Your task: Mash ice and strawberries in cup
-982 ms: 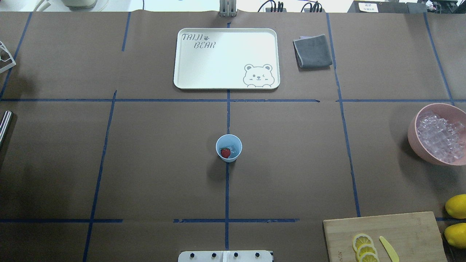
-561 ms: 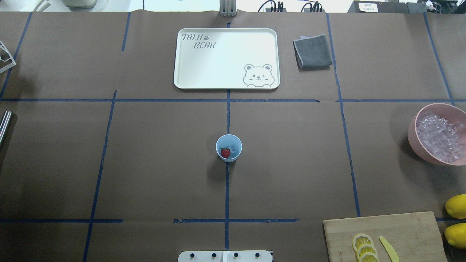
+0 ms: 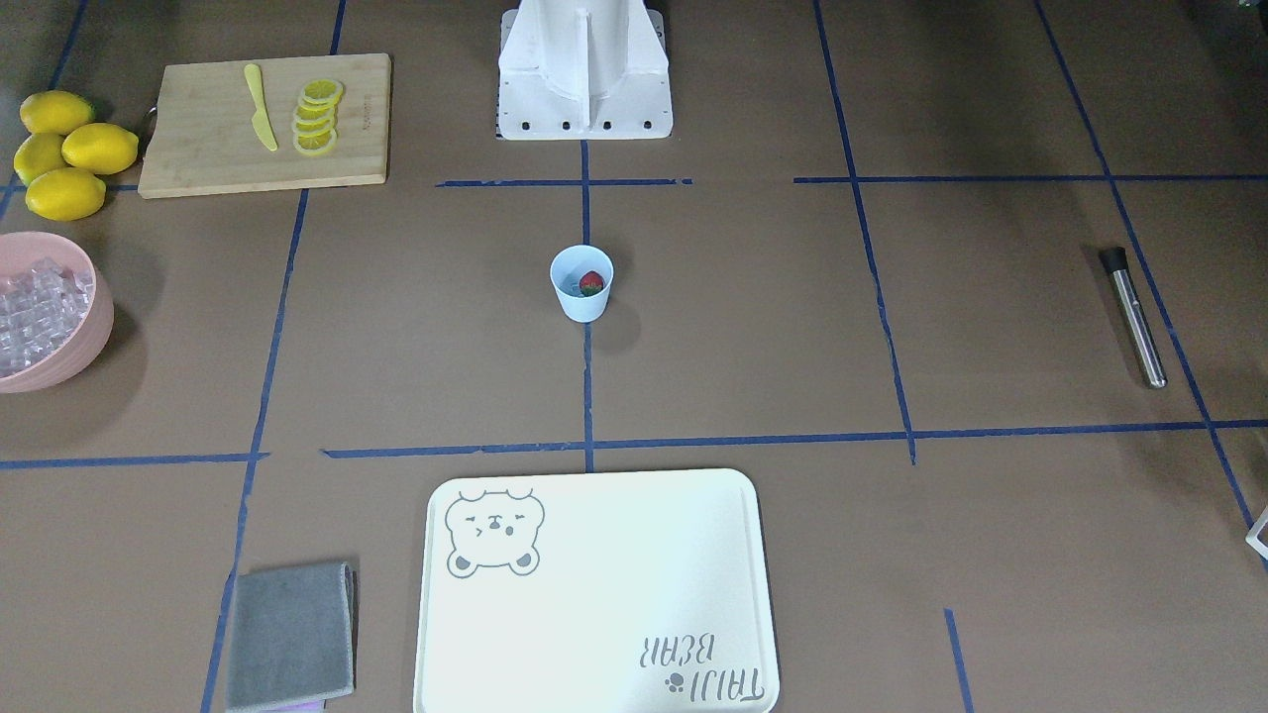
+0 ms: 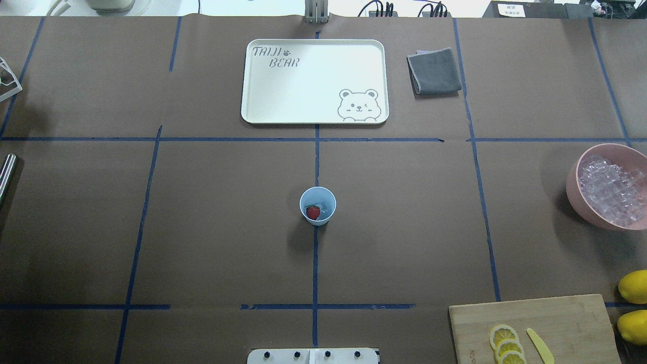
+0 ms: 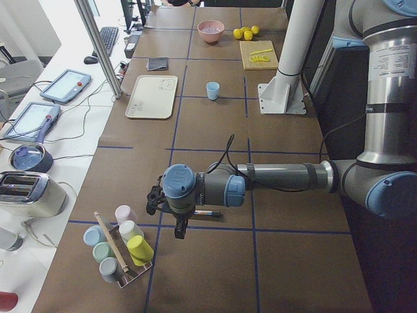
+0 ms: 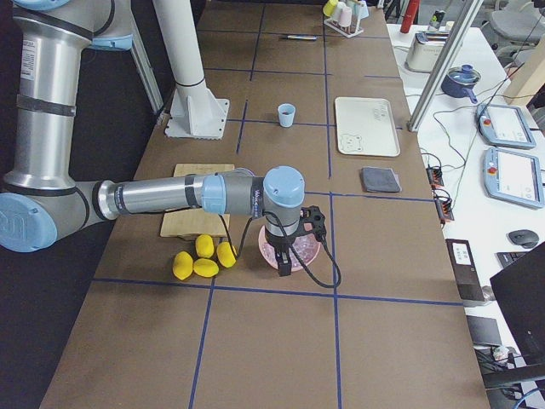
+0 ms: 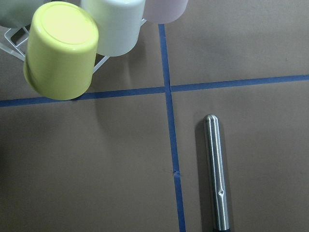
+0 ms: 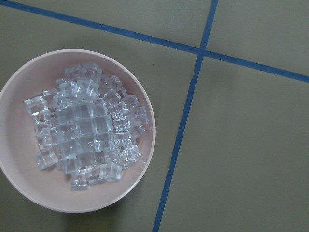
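The pale-blue cup [image 4: 317,194] stands at the table's middle, also in the front-facing view [image 3: 581,300]. Inside it lie a red strawberry [image 4: 313,213] and a little clear ice [image 4: 324,206]. More ice [image 8: 87,130] fills the pink bowl [image 8: 150,116] at the table's right end. My right gripper [image 6: 283,260] hangs over that bowl; I cannot tell if it is open. My left gripper [image 5: 178,228] hangs at the table's left end over a metal rod [image 7: 216,174]; I cannot tell if it is open. Neither wrist view shows fingers.
A cream tray [image 4: 313,81] and a grey cloth [image 4: 433,71] lie at the far side. A wooden board [image 4: 561,318] with lemon slices [image 4: 505,344] and a yellow knife [image 4: 540,346] is near right, beside lemons [image 4: 634,285]. A cup rack [image 5: 120,251] stands far left.
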Robot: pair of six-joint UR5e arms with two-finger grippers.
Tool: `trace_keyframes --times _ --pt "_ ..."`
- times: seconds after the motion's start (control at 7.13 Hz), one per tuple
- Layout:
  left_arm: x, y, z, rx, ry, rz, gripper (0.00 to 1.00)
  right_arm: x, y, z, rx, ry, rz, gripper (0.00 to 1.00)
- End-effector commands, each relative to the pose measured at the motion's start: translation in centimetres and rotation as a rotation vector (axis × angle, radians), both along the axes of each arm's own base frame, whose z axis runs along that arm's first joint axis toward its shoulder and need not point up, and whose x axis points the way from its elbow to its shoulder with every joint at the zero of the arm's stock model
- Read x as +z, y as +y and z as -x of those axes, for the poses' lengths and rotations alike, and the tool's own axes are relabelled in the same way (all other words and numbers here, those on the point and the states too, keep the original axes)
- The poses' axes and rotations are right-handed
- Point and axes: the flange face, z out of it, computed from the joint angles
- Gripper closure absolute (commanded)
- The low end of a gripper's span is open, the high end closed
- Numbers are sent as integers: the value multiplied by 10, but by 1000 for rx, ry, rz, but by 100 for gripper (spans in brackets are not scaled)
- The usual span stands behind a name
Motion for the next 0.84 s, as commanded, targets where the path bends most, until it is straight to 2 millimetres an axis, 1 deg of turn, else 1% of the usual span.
trace_keyframes --times 0.0,0.28,0.42,0.56,0.7 --pt "9 3 0 -2 4 14 0 1 1 0 0 -1 2 0" --pt "-2 -3 1 -5 -4 -6 0 1 1 0 0 0 2 0" --pt "-5 -5 1 -3 -5 -13 0 1 1 0 0 0 2 0" --pt "2 1 1 -2 -6 1 0 0 0 0 -1 0 0 0" --pt "1 1 1 -3 -6 0 0 0 0 0 2 0 2 0"
